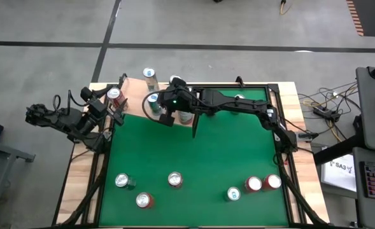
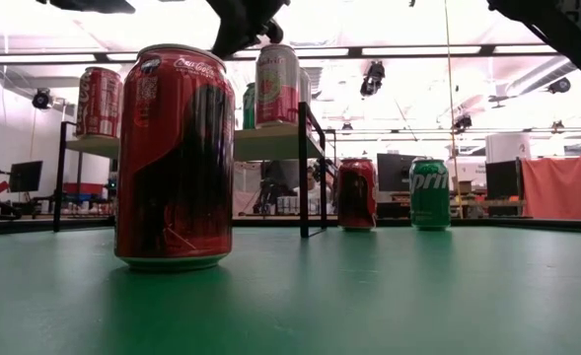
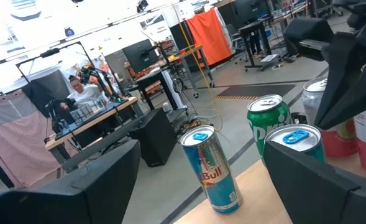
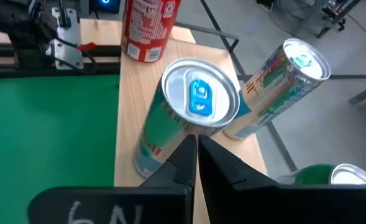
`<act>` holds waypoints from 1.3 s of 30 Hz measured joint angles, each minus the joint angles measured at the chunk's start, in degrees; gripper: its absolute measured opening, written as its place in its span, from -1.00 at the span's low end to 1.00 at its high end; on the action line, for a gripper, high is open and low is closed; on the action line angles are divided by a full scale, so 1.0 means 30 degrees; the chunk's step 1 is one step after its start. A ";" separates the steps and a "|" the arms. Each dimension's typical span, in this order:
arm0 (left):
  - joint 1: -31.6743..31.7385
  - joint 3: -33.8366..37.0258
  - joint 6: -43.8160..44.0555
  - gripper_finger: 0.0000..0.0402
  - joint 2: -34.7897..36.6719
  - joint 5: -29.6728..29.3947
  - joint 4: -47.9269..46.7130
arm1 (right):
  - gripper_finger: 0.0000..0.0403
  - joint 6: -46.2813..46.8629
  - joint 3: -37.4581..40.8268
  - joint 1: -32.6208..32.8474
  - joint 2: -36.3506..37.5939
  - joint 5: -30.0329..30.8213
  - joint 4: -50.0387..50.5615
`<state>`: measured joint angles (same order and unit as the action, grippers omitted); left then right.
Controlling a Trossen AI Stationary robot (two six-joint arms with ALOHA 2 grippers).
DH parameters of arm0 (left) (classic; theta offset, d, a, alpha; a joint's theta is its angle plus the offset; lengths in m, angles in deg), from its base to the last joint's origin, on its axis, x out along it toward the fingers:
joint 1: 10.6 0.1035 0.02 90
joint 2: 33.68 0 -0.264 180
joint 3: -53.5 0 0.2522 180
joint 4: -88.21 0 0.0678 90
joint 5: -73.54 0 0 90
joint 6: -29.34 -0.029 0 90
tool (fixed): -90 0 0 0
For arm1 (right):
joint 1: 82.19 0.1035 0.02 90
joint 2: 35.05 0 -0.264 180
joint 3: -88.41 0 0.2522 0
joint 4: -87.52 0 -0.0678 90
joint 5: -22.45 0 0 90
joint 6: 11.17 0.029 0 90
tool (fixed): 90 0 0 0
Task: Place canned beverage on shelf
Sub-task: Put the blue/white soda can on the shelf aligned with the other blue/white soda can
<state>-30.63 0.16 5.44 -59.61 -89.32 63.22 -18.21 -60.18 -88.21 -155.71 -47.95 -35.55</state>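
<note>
The pale wood shelf (image 1: 134, 102) stands on dark legs at the table's far left. It carries a red can (image 1: 114, 95), a tall Red Bull can (image 1: 150, 74), a green can (image 4: 332, 175) and a teal-and-white can with a blue tab (image 4: 198, 99). My right gripper (image 4: 194, 146) (image 2: 243, 25) is shut, its tips at the near side of the blue-tab can, just under the rim. In the low view it hangs above the shelf. My left gripper (image 1: 109, 109) is open and empty beside the shelf's left end, facing the cans (image 3: 210, 168). My right gripper's shut fingertips (image 4: 189, 142) stand against the upper side of the blue-tab can, just below its rim (image 4: 198, 127), slanting down from the table's right. I cannot tell whether they touch it. The can stands upright on the shelf.
Several cans stand on the green table near its front edge, among them a red one (image 1: 144, 200) and a pair at the right (image 1: 253, 184). In the low view a Coca-Cola can (image 2: 177, 158) looms close, and a dark red can (image 2: 357, 194) and a Sprite can (image 2: 430, 194) stand farther off.
</note>
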 joint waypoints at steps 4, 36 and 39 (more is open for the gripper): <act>-0.0007 0.0006 0.0000 0.62 0.0007 0.0000 0.0000 | -0.96 -0.0002 0.0026 -0.0108 -0.0114 0.0003 0.0049; -0.0007 0.0007 0.0000 0.62 -0.0022 0.0000 -0.0007 | -0.96 -0.0059 0.1684 -0.0096 -0.0124 -0.0176 -0.2526; -0.0003 0.0007 0.0000 0.62 -0.0022 0.0000 -0.0004 | -0.96 -0.0167 0.1887 -0.0096 -0.0124 -0.0184 -0.3041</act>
<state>-30.64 0.18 5.44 -59.68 -89.32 63.21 -18.71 -54.52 -88.50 -156.08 -48.50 -44.68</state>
